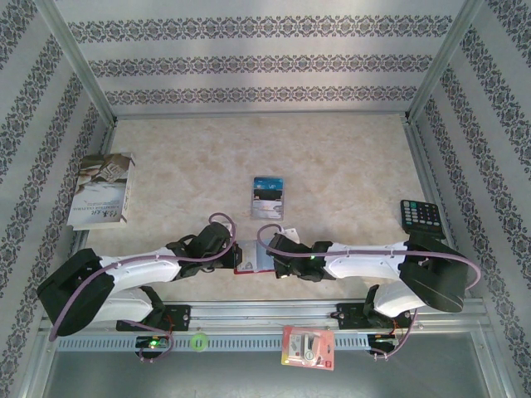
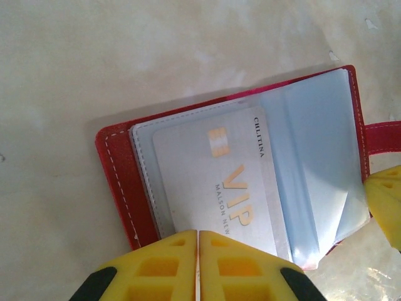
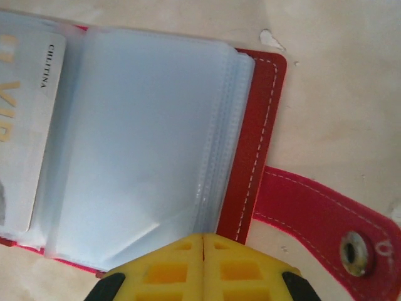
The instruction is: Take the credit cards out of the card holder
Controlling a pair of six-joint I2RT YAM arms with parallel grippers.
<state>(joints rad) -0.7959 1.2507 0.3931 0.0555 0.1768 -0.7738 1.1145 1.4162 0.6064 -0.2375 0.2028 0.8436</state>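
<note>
1. Lying at twelve o'clock from the open red leather card holder (image 1: 247, 259), teal and dark plastic credit cards (image 1: 267, 197) are already out.
2. Left gripper (image 2: 197, 266) has closed jaws pressing the silver VIP card (image 2: 213, 182), not yet out of its pocket.
3. Right gripper (image 3: 202, 266) has closed jaws on the holder's edge.

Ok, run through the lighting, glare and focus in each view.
Top external: bright, even light, sharp throughout, with only faint shadows under the arms on the table. Left wrist: the table is washed pale, a soft shadow runs along the upper edge of the card holder, and the lettering on the silver card is readable. Right wrist: a milky sheen covers the clear sleeves, and the white stitching is crisp.
</note>
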